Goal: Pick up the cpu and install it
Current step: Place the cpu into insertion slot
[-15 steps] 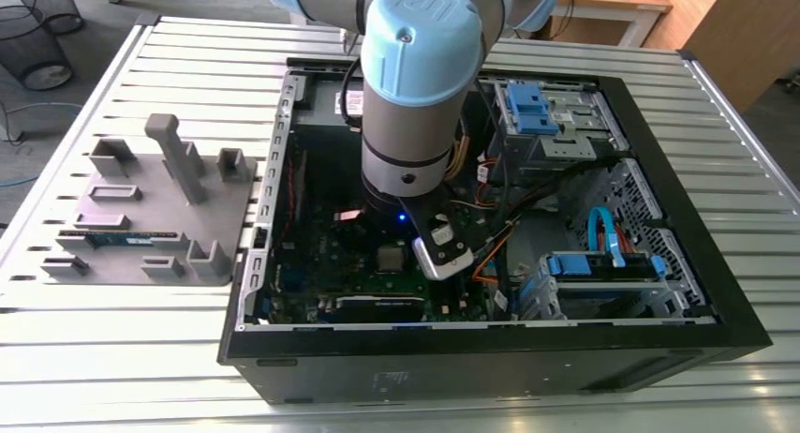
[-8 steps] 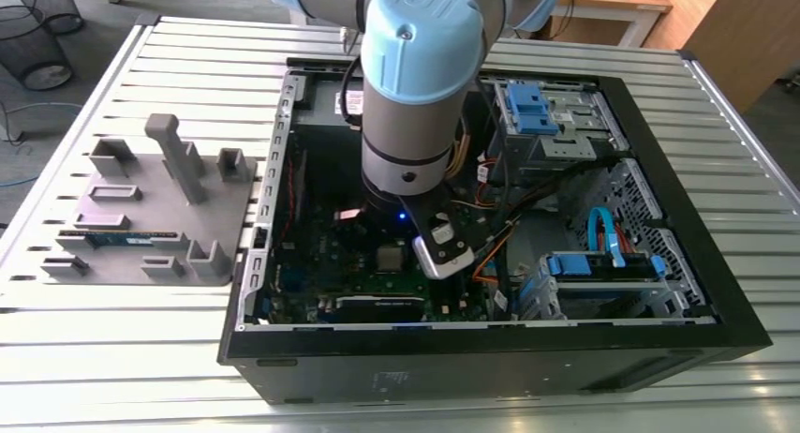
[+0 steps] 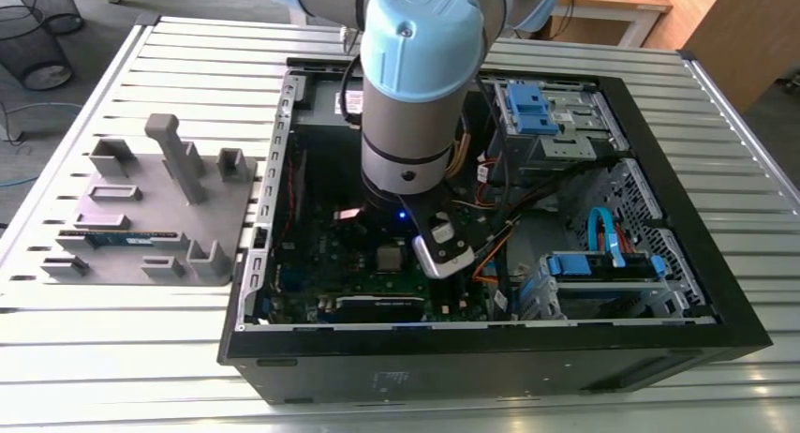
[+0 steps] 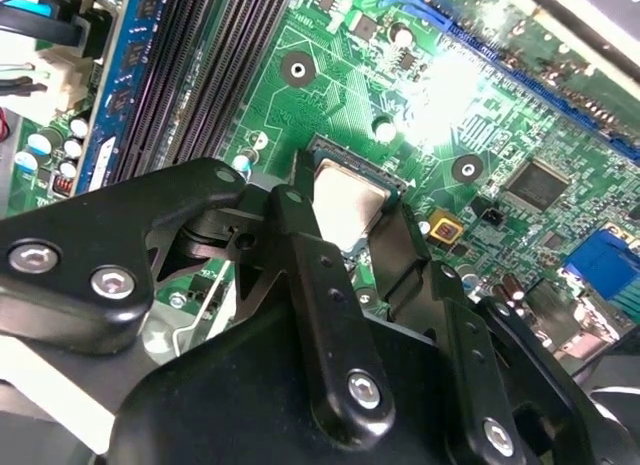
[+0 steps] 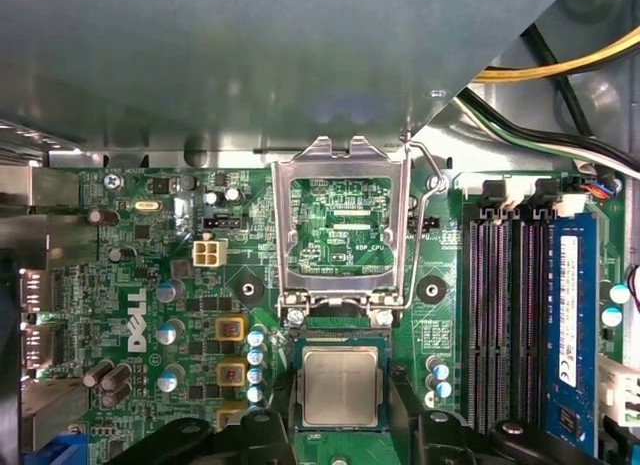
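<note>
Robot arm reaching down into an open PC case [image 3: 500,363] lying on a slatted metal desk [image 3: 112,358]. The cpu [image 5: 340,385], a small flat square chip w/ a silver-grey lid, lies level in its socket on the green motherboard [image 5: 150,285]. The hand [image 4: 347,225] is just above it, black fingers [image 4: 300,250] parted, one each side of the chip. They look a shade wider than it and holding nothing, though contact is hard to judge.

Handling, as a judgement: light, rigid, smooth-topped, and fragile underneath. Best gripped by two opposite edges and kept flat.

Room is tight. The hinged retention frame [image 5: 283,225] stands open just beside the socket, small capacitors [image 5: 255,355] on one side, memory slots [image 5: 495,315] near the other.
</note>
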Tool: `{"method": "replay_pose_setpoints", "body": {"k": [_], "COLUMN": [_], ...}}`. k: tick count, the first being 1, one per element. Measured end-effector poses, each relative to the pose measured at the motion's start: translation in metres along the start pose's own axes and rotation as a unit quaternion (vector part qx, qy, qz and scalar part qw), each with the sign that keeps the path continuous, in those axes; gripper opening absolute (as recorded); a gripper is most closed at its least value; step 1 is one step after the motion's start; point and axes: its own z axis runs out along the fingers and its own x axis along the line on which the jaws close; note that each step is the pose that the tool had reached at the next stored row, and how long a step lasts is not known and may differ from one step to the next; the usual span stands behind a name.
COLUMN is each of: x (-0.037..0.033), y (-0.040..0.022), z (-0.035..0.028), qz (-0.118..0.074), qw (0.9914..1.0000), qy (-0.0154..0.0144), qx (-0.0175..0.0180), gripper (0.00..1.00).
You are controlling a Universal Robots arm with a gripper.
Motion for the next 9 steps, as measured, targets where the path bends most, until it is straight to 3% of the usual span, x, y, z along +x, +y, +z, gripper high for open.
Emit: {"method": "replay_pose_setpoints", "body": {"k": [6,9], "x": [0.0011,0.001], "y": [-0.0013,-0.0015], "z": [0.0,-0.0032], "qz": [0.0,0.0], "qw": [1.0,1.0], "qy": [-0.0001,-0.0001], "qx": [-0.0003,-0.0014], "gripper": [0.49,0.49]}}
